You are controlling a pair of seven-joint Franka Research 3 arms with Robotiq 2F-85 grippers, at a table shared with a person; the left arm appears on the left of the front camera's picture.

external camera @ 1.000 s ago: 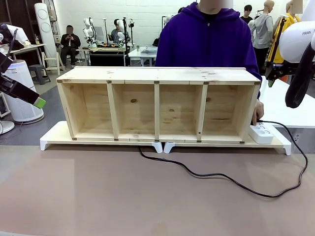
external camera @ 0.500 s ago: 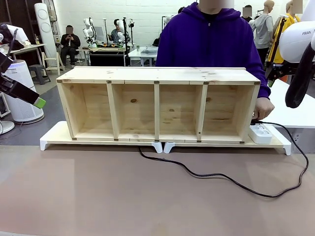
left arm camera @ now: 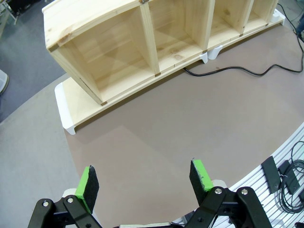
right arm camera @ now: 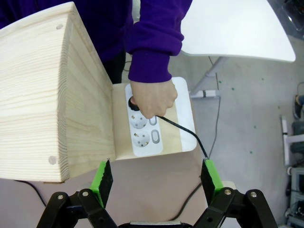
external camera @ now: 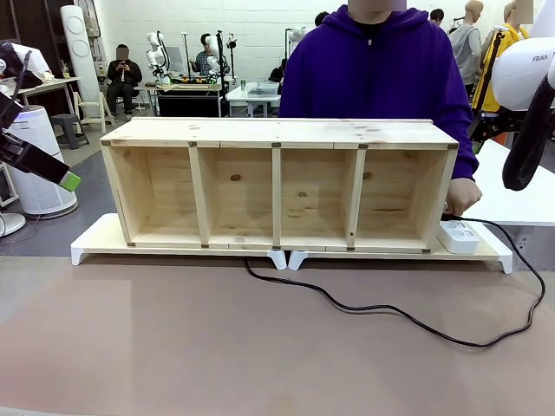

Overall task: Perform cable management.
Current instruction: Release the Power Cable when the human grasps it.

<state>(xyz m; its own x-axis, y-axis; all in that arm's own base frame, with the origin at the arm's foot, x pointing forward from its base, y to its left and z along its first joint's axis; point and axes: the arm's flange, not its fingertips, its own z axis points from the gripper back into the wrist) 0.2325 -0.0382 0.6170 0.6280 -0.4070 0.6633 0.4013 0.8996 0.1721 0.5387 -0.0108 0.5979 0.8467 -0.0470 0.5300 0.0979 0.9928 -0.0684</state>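
Observation:
The black cable (external camera: 390, 309) comes out from under the wooden shelf (external camera: 277, 182), snakes across the brown table, loops at the right and climbs to the white power strip (external camera: 460, 235). In the right wrist view a person's hand (right arm camera: 151, 97) grips the plug at the top socket of the power strip (right arm camera: 145, 135), and the cable (right arm camera: 185, 130) trails away from it. My right gripper (right arm camera: 156, 175) hovers open above the strip, holding nothing. My left gripper (left arm camera: 144, 178) is open over bare table, far from the cable (left arm camera: 237, 71). Its green pad (external camera: 69, 180) shows at the far left.
The four-compartment shelf stands on white risers (external camera: 290, 257) across the table's far half. A person in a purple hoodie (external camera: 373, 78) stands behind it. My right arm (external camera: 525, 69) hangs at the upper right. A white side table (right arm camera: 237, 28) lies beyond the strip.
The person's hand has shifted slightly at the power strip, and the cable's right loop has bulged a little outward. Neither arm has moved.

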